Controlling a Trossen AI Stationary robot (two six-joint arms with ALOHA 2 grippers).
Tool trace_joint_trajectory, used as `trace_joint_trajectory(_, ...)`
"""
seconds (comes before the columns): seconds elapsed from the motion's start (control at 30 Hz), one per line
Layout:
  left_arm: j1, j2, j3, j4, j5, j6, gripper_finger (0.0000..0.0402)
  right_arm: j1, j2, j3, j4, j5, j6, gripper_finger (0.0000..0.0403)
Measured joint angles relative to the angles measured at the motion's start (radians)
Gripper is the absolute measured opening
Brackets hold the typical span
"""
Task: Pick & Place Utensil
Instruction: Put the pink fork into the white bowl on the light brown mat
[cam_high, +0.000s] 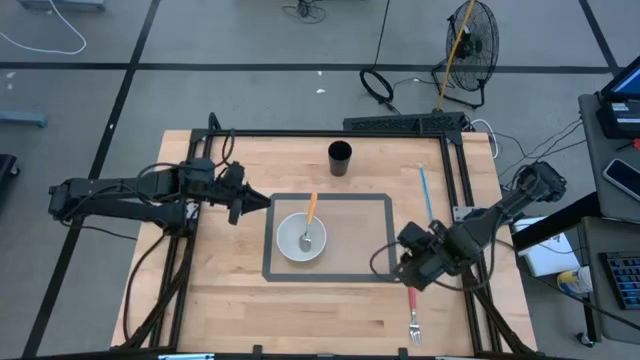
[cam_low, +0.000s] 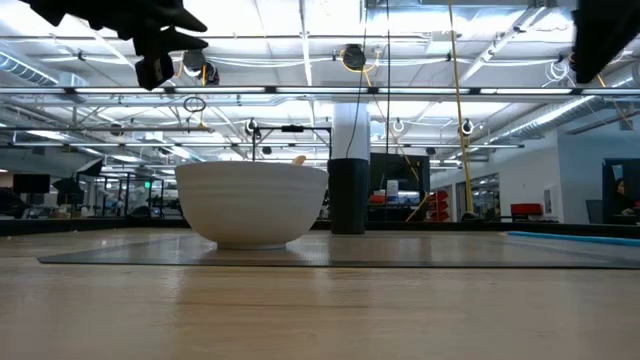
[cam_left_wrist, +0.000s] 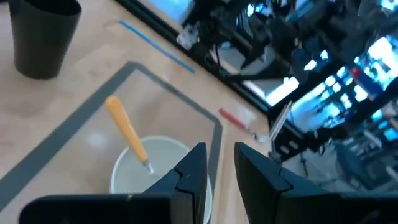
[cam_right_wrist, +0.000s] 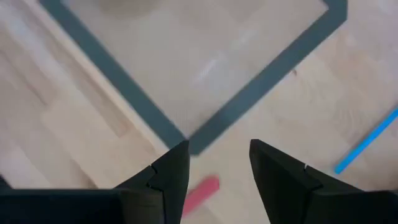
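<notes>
A white bowl (cam_high: 302, 238) stands inside the grey taped rectangle (cam_high: 385, 200), and an orange-handled spoon (cam_high: 310, 212) leans in it with its handle over the far rim. A red-handled fork (cam_high: 412, 308) lies on the wood near the front right. A thin blue utensil (cam_high: 425, 192) lies to the right of the rectangle. My left gripper (cam_left_wrist: 221, 155) hovers part open above the rectangle's far left corner, holding nothing. My right gripper (cam_right_wrist: 217, 152) hangs open above the rectangle's near right corner. It points steeply down, and the fork's red handle (cam_right_wrist: 202, 191) shows just below its fingers.
A black cup (cam_high: 340, 158) stands behind the rectangle near the far edge. A black frame rail (cam_high: 455, 170) runs along the table's right side. Bare wood lies in front of the bowl, toward the near edge.
</notes>
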Motion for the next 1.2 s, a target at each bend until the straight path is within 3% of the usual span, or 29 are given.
trace_joint_trajectory(0.13, 0.0, 0.0, 0.0, 0.045, -0.065, -0.019, 0.0085, 0.026, -0.001, -0.018, -0.024, -0.024, -0.02, 0.0162)
trace_joint_trajectory(0.3, 0.0, 0.0, 0.0, 0.129, -0.101, -0.044, 0.0085, 0.003, -0.002, -0.049, 0.023, -0.2, -0.058, 0.0154)
trace_joint_trajectory(0.5, 0.0, 0.0, 0.0, 0.158, -0.09, -0.048, 0.0085, 0.001, -0.002, -0.096, 0.198, -0.211, 0.043, 0.0129)
trace_joint_trajectory(0.8, -0.023, 0.0, 0.0, -0.002, 0.141, 0.013, 0.0085, 0.024, 0.002, -0.102, 0.424, -0.056, 0.161, 0.0121)
trace_joint_trajectory(1.0, -0.039, 0.0, 0.0, -0.065, 0.151, 0.112, 0.0085, 0.018, 0.002, -0.102, 0.688, 0.075, 0.107, 0.012)
trace_joint_trajectory(1.2, -0.041, 0.0, 0.0, -0.064, 0.168, 0.175, 0.0085, 0.002, 0.007, -0.102, 0.74, 0.109, 0.105, 0.0096)
